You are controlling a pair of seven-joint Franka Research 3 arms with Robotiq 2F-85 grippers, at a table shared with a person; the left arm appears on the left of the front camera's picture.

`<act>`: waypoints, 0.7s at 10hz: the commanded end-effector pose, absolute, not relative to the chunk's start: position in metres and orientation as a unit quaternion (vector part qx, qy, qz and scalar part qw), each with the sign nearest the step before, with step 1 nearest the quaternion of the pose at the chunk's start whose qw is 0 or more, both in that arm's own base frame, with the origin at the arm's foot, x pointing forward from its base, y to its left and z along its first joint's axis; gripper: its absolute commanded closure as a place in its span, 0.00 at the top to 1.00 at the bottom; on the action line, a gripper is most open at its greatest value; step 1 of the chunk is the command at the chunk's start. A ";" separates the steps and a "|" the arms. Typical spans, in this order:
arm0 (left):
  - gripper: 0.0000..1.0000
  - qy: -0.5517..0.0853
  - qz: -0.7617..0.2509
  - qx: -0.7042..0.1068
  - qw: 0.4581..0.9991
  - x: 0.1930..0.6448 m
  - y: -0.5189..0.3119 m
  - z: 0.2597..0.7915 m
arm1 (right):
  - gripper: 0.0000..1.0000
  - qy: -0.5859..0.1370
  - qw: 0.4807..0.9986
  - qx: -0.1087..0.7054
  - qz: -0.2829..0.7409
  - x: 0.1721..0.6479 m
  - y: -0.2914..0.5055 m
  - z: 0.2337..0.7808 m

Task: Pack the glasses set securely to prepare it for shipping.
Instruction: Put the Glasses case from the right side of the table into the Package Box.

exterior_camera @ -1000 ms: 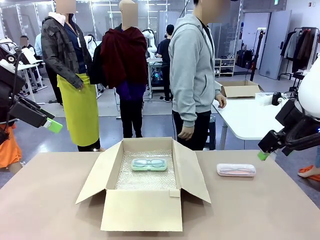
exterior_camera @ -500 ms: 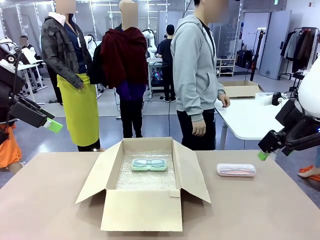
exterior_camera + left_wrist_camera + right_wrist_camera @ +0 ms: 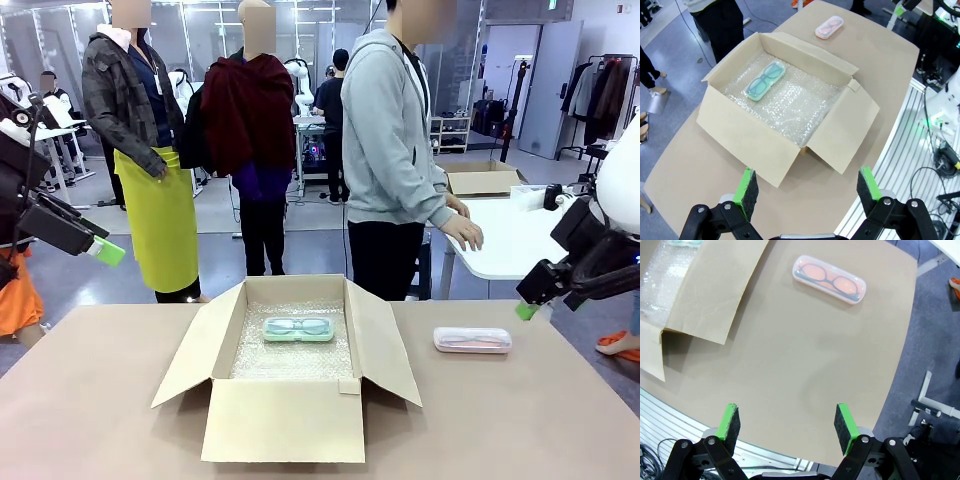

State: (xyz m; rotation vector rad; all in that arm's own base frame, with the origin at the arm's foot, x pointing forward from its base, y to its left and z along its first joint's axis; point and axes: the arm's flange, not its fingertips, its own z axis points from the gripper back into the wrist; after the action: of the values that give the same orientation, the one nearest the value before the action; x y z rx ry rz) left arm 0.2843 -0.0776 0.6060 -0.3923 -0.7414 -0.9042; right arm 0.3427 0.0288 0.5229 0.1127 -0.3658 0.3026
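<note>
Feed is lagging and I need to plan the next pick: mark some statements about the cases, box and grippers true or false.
1. The mint green case lies on bubble wrap inside the cardboard box. True.
2. The pinkish case is in the box too. False: it lies on the table, right of the box.
3. The left gripper is shut on a case. False: it is open and empty.
4. The right gripper is open and empty. True.
5. The box's flaps are folded shut. False: they stand open.
</note>
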 end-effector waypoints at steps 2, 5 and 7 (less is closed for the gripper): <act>1.00 -0.349 -0.426 -0.186 0.814 0.284 -0.077 0.607 | 0.95 -0.139 0.970 0.057 0.191 0.406 0.015 0.533; 1.00 -0.349 -0.426 -0.186 0.814 0.284 -0.077 0.607 | 0.95 -0.100 0.971 0.079 0.201 0.469 -0.001 0.513; 1.00 -0.349 -0.426 -0.186 0.814 0.284 -0.077 0.607 | 0.95 -0.090 0.974 0.080 0.191 0.500 -0.011 0.503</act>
State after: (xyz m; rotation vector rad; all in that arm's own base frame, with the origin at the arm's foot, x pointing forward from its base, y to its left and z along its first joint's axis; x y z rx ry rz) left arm 0.2844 -0.0776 0.6059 -0.3922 -0.7410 -0.9042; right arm 0.4902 -0.0071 0.4954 0.1358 -0.1967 0.3800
